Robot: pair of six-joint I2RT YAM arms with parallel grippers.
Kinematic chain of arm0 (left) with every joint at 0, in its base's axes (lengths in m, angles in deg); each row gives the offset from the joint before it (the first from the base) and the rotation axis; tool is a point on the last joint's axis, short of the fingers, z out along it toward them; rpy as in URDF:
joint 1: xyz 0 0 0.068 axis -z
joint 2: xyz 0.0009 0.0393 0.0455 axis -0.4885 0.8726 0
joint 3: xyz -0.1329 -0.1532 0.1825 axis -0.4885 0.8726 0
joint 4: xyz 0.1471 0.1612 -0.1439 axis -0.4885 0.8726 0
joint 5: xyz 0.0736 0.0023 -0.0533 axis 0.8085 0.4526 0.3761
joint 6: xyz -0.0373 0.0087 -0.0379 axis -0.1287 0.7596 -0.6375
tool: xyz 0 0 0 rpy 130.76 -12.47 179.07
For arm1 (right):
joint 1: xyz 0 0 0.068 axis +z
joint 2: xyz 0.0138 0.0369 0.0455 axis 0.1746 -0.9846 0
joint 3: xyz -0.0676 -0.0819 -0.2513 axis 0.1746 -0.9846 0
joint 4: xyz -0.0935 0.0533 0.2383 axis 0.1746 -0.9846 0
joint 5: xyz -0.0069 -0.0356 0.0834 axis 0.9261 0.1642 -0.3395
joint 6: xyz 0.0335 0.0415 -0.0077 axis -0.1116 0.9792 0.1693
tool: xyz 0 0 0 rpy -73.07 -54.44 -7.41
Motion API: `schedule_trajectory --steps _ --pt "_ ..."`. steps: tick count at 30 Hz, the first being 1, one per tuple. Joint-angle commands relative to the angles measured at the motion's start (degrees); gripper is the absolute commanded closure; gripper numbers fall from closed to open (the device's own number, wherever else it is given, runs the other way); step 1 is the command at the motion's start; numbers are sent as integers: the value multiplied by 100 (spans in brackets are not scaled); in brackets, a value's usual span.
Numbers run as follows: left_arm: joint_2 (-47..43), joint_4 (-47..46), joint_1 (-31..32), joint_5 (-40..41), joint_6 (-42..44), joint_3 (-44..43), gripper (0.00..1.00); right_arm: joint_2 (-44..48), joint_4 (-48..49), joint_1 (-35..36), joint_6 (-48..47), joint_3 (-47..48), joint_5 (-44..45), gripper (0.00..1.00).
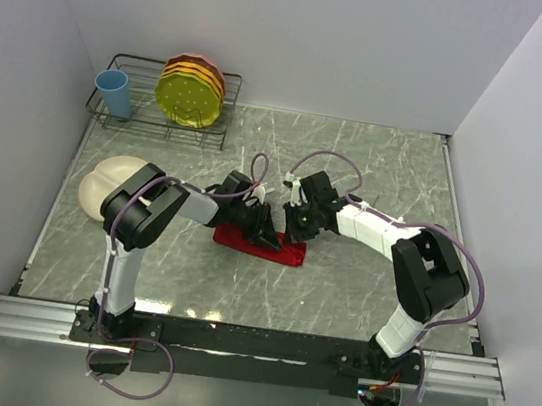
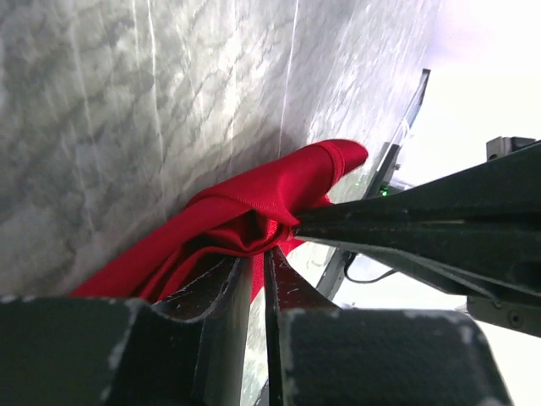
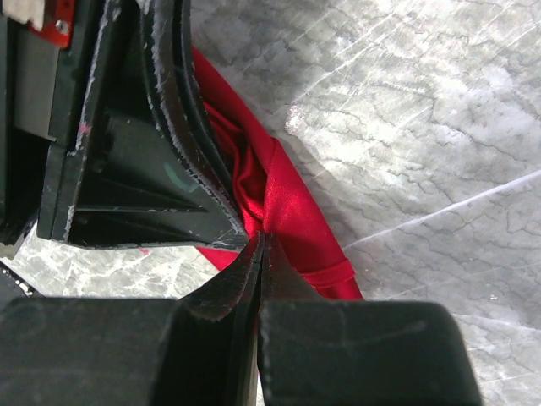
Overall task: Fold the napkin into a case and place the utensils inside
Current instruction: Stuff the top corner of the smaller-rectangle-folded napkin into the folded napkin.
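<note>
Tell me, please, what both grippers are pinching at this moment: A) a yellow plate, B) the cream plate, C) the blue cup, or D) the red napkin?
D: each wrist view shows its fingers closed on cloth, the left gripper and the right gripper both pinching a fold of the red napkin.

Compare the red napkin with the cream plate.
The napkin is bright red; the plate is cream. The napkin lies bunched mid-table, pinched by the left pincer and right pincer; the plate sits at the left edge, partly hidden by the left arm. Both rest on the table.
</note>
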Motion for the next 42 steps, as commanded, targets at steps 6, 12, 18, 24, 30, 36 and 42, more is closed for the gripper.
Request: schedule_trajectory --steps 6,12,18,24,30,36,42 --pt "-30 -558 -159 49 -341 52 71 -522 -148 -85 -1 219 202 100" --pt "-1085 503 -642 -153 704 9 60 -778 -473 -146 -185 509 387 100" --pt "-1552 3436 -1301 -329 4192 -807 48 -795 -509 -164 -300 667 168 100" --pt "-1175 5285 -1521 310 7178 -1783 34 -699 -517 -173 -511 781 -52 96" --pt "-235 6076 -1478 23 7886 -2610 34 -725 -597 -173 -520 896 -79 94" --pt "126 5928 -1390 -21 7702 -2628 40 -690 -605 -173 -519 887 -131 92" --pt "346 5849 -1232 66 7658 -2724 64 -470 -877 -357 -484 1114 -588 73"
